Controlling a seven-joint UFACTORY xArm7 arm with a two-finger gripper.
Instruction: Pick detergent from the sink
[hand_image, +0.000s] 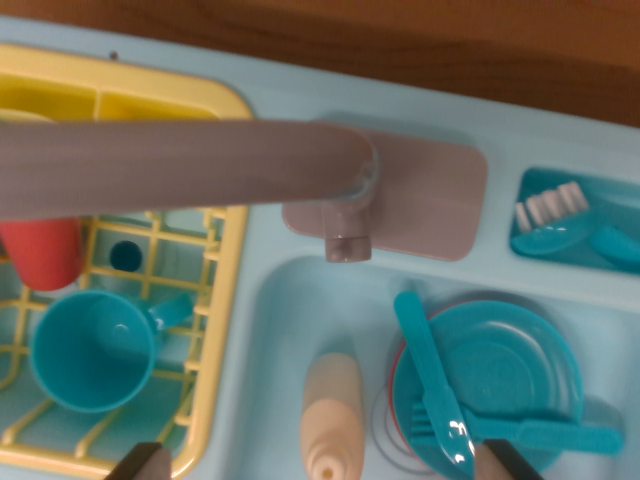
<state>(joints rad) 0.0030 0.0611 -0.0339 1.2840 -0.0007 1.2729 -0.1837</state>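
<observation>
Down at the bottom edge, two dark fingertips (140, 462) poking into frame, set wide apart, nothing between them, gripper (320, 465) spread wide. Right between those tips, the detergent (332, 420): a pale peach bottle lying in the sink (275, 330), nozzle end toward the bottom edge, body running up the frame. Just beside it on the wrist view's right, a stack of plates (520, 365), teal on top with a red rim peeking out beneath. Across that stack, a teal fork (428, 380) lying crosswise and a teal spoon (530, 435) angled downward, bowl glinting near the fork's tines. Over on the wrist view's left, a yellow rack (215, 330) holding a teal cup (92, 350), open mouth up, with a red cup (42, 252) just above it. Further up, a grey faucet (180, 165) sweeping across the rack, blurred, joined to a grey base plate (430, 200). Off to the wrist view's right, a small tray (535, 185) with a white-bristled brush (550, 215). Beyond everything, brown wood table (400, 40) along the top.
</observation>
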